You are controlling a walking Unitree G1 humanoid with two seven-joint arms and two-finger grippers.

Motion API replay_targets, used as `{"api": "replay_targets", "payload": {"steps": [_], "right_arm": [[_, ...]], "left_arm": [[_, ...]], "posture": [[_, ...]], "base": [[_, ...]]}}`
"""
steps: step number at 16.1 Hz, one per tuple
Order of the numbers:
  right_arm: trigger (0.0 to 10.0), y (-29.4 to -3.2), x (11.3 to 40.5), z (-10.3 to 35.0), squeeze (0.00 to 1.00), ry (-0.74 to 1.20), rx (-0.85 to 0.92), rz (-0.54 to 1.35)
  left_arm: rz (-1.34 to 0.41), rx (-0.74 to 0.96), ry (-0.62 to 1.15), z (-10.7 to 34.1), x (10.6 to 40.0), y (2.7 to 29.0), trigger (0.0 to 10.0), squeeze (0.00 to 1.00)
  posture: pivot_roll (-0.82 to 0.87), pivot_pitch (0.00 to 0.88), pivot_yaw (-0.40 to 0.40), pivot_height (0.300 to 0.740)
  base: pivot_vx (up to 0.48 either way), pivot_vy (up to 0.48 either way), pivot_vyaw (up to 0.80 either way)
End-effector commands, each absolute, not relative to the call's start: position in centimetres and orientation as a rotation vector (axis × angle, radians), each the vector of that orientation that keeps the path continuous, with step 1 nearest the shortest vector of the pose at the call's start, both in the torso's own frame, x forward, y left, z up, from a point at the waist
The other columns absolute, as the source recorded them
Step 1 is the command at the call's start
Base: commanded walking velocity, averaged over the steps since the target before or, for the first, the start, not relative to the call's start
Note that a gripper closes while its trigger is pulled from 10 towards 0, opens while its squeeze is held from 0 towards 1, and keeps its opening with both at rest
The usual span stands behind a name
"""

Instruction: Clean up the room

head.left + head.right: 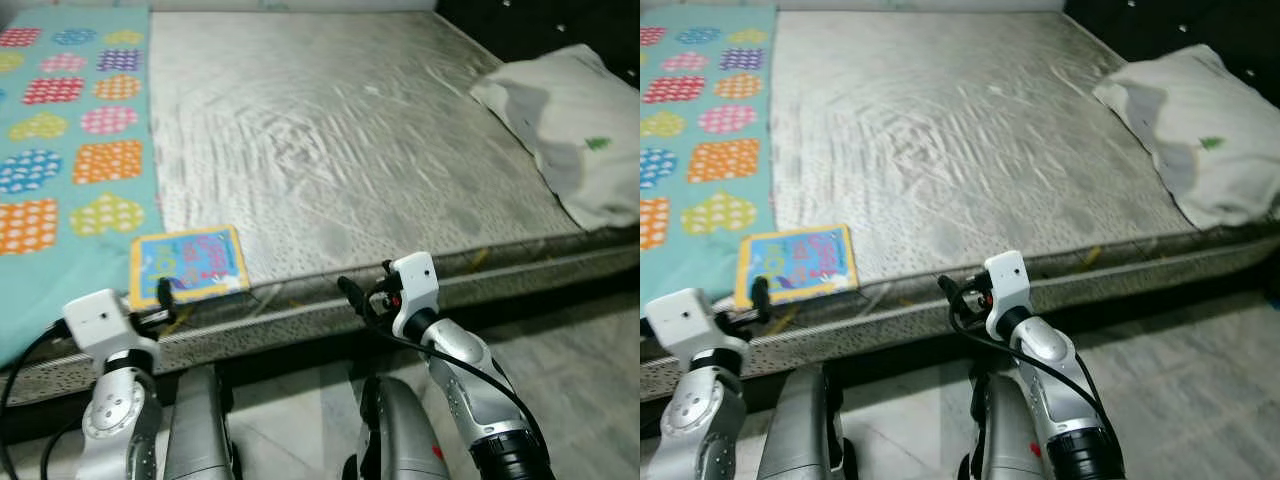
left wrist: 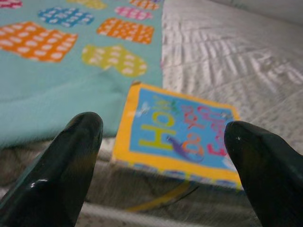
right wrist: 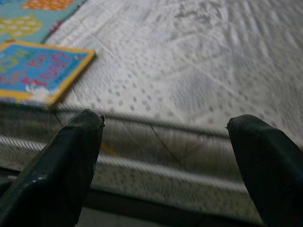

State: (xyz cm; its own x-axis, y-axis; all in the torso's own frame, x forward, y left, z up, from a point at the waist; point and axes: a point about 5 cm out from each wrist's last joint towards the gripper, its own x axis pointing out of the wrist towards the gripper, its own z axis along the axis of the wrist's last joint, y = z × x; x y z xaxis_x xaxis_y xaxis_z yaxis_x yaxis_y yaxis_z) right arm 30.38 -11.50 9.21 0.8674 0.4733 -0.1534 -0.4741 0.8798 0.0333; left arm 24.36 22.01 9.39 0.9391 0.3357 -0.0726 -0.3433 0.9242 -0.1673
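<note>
A flat picture book (image 1: 189, 262) with a yellow border and blue cover lies at the front edge of the grey mattress (image 1: 340, 130), beside a teal blanket (image 1: 60, 150) with coloured patches. My left gripper (image 2: 165, 156) is open just in front of the book (image 2: 180, 135), short of it and not touching. My right gripper (image 3: 165, 156) is open too, held before the mattress edge to the right of the book (image 3: 38, 71). In the left eye view the left gripper (image 1: 165, 295) sits by the book's near corner and the right gripper (image 1: 350, 292) is level with the mattress side.
A white pillow (image 1: 570, 130) lies at the mattress's right side. A dark headboard (image 1: 530, 25) stands behind it. Pale tiled floor (image 1: 590, 360) runs along the bed's front, under my legs (image 1: 400, 430).
</note>
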Motion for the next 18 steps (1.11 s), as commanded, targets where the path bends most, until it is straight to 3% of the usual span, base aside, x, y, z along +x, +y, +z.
{"api": "replay_targets", "payload": {"steps": [1,4,8,12,18], "right_arm": [[10.0,-11.9,30.4,9.1,0.00,0.168,-0.002,0.485],[10.0,-12.1,30.6,9.1,0.00,0.174,-0.007,0.476],[10.0,-12.7,30.4,8.8,0.00,0.184,-0.010,0.458],[10.0,-13.3,30.4,9.0,0.00,0.176,-0.016,0.431],[10.0,-14.4,30.5,9.3,0.00,0.167,-0.039,0.391]], "left_arm": [[0.391,-0.164,0.044,9.5,24.4,22.4,10.0,0.00],[0.557,-0.138,0.051,9.5,23.4,24.3,10.0,0.00],[0.635,-0.094,0.066,9.5,22.7,26.7,10.0,0.00],[0.600,-0.239,0.165,7.8,24.4,28.5,10.0,0.00],[0.518,-0.346,0.222,6.8,26.2,28.8,10.0,0.00]], "posture": [[-0.09,0.153,-0.083,0.503],[-0.09,0.155,-0.083,0.503],[-0.09,0.159,-0.087,0.503],[-0.11,0.164,-0.087,0.503],[-0.13,0.160,-0.086,0.503]], "base": [[0.000,0.000,0.00],[0.000,0.000,0.00],[0.000,0.000,0.00],[0.000,0.000,0.00],[0.000,0.000,0.00]]}}
